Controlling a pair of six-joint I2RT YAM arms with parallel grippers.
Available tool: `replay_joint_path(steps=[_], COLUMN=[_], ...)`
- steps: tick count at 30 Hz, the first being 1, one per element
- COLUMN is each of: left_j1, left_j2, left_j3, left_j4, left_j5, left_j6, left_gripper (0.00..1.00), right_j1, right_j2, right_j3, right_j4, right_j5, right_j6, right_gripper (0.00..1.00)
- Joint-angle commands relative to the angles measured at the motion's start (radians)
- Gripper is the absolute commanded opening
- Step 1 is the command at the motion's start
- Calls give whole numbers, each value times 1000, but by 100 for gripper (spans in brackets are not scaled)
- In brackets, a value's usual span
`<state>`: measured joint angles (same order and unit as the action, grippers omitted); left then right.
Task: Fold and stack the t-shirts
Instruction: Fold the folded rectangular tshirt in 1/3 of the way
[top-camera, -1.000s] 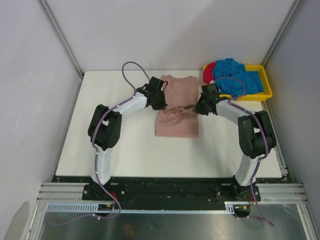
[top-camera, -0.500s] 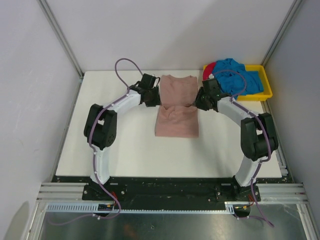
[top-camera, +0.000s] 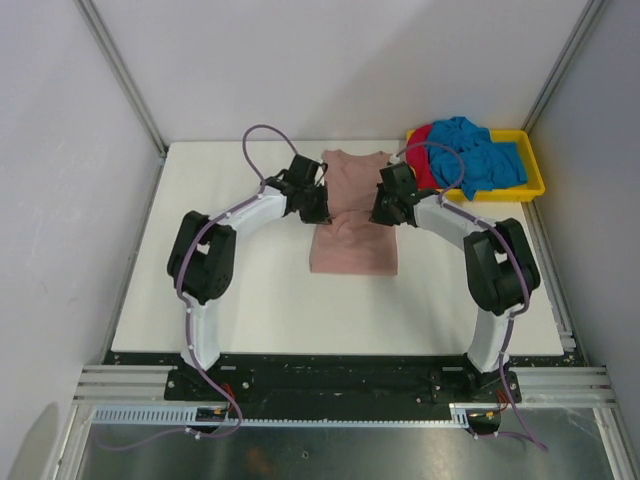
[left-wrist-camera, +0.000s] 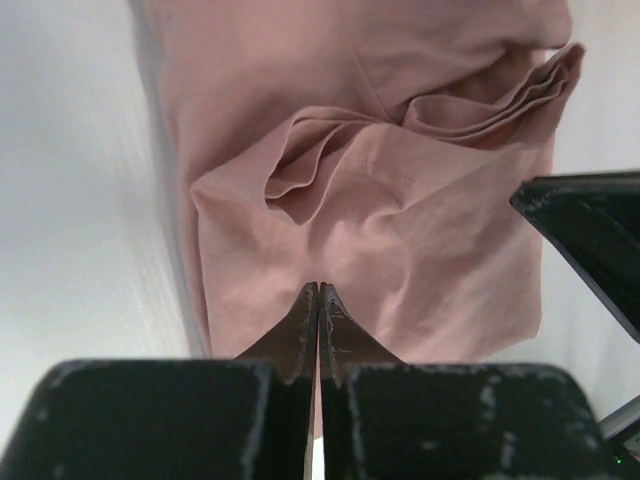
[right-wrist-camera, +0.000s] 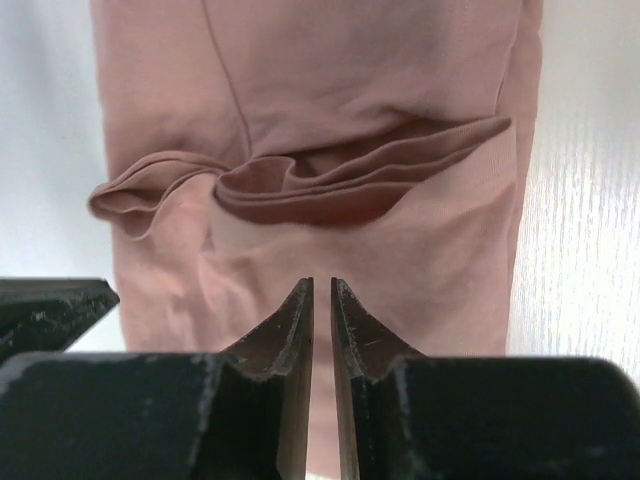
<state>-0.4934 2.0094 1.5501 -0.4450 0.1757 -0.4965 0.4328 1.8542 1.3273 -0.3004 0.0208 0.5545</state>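
Note:
A dusty pink t-shirt (top-camera: 353, 248) lies flat in the middle of the white table, with a rumpled fold ridge (left-wrist-camera: 330, 165) across its middle. My left gripper (top-camera: 319, 210) hangs over the shirt's left side, its jaws shut tip to tip (left-wrist-camera: 319, 288) with no cloth between them. My right gripper (top-camera: 382, 213) is over the shirt's right side; its jaws (right-wrist-camera: 321, 283) stand a narrow gap apart and hold nothing. Both point at the cloth just short of the ridge (right-wrist-camera: 330, 190). Blue t-shirts (top-camera: 472, 155) and a red one (top-camera: 420, 148) lie bunched in the tray.
A yellow plastic tray (top-camera: 533, 186) sits at the table's far right corner. White walls and aluminium posts close in the table on three sides. Bare white tabletop (top-camera: 230, 300) stretches left of and in front of the pink shirt.
Both grippers are still shut or nearly so. They moved a little near the middle fold. The pink shirt lies much as before.

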Motion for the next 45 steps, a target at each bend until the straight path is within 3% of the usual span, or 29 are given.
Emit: replay_joint_path(steps=[1, 6, 17, 28, 36, 45], left_j1=[-4, -3, 68, 92, 101, 99], left_j2=[45, 92, 170, 231, 139, 78], left_j3=[25, 52, 179, 178, 128, 73], left_j4=[10, 11, 36, 50, 95, 171], left_j5=[63, 54, -124, -119, -102, 7], left_j6=[10, 3, -43, -54, 27, 137], left_gripper=[0, 0, 0, 0, 30, 31], right_j1=[-11, -17, -24, -40, -40, -36], right_j2=[73, 141, 230, 259, 265, 283], right_j3=[80, 151, 241, 245, 255, 280], right_j4=[35, 22, -36, -53, -56, -70], right_j5=[-8, -6, 25, 32, 30, 30], right_j6=[-32, -37, -47, -55, -58, -59], right_gripper=[16, 16, 15, 14, 14, 14])
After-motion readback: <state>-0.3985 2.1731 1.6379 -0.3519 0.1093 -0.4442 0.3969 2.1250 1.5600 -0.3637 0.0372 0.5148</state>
